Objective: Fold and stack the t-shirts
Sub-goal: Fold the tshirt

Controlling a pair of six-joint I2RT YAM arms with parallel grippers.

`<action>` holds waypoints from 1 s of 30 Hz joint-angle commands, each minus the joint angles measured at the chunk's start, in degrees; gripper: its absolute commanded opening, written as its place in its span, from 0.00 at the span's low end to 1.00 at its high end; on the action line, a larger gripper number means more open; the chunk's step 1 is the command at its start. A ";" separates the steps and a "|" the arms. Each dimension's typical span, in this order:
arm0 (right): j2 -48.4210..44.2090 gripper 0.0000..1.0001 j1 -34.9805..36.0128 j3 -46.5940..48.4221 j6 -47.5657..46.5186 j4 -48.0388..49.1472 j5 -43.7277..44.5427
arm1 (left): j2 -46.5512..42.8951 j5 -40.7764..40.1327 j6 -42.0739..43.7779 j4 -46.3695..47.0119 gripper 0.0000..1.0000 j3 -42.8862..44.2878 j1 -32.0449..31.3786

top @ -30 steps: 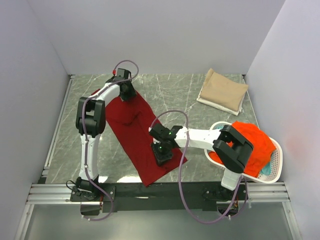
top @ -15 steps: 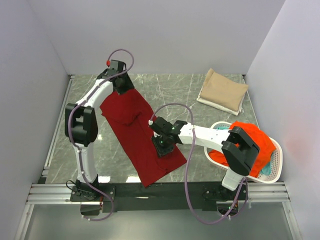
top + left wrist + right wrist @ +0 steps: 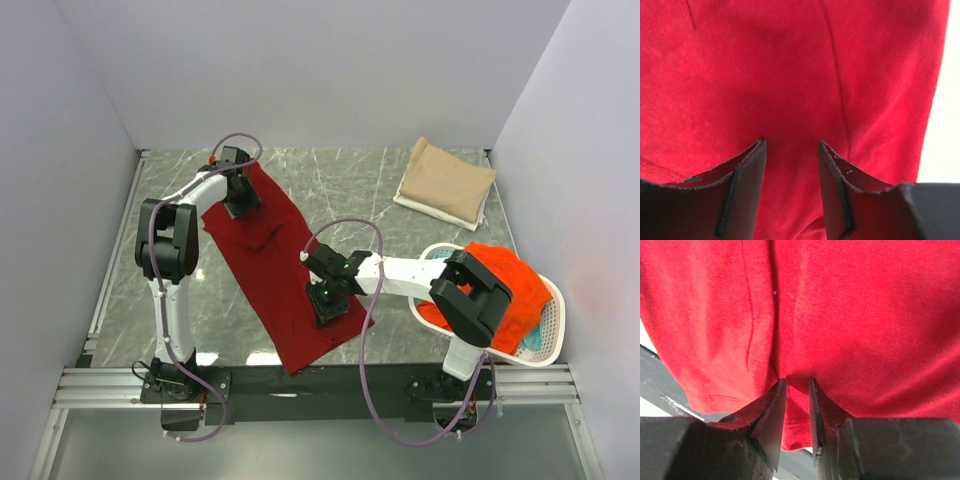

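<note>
A dark red t-shirt [image 3: 280, 270] lies in a long diagonal strip from the table's back left to its front edge. My left gripper [image 3: 240, 200] rests on the shirt's far end. In the left wrist view its jaws [image 3: 791, 142] stand apart over flat red cloth [image 3: 790, 75]. My right gripper [image 3: 329, 305] sits on the shirt's near right edge. Its jaws [image 3: 797, 380] stand close together over the red cloth [image 3: 840, 315], with the hem just below. A folded tan t-shirt [image 3: 445, 182] lies at the back right.
A white oval basket [image 3: 553, 335] stands at the front right, holding a bright orange-red t-shirt [image 3: 505, 285] and some teal cloth [image 3: 537, 340]. A dark rail [image 3: 320, 380] runs along the table's front edge, and white walls enclose the other three sides.
My left gripper lifted toward the back, then came down again on the shirt's far end, which now lies spread farther back. My right gripper shifted slightly away and returned.
</note>
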 commanded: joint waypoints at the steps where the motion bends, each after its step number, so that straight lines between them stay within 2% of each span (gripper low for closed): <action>1: 1.32 0.33 0.67 -0.91 0.74 3.09 -3.74 | 3.42 -1.19 -1.00 0.19 0.51 2.28 -0.27; 12: 7.20 0.32 4.35 3.30 0.30 4.50 -10.33 | 11.60 1.09 2.77 0.80 0.53 14.84 -2.20; 22: 12.75 0.32 6.73 11.39 -0.40 3.44 -12.36 | 16.44 6.98 5.67 7.21 0.57 20.56 -4.92; 25: 11.97 0.33 7.35 12.71 -0.14 3.27 -11.31 | 16.18 8.73 6.29 7.92 0.65 22.32 -5.19; 30: 5.13 0.35 7.35 18.15 -1.46 -5.16 -5.52 | 10.74 10.06 7.00 9.32 0.78 24.87 -5.45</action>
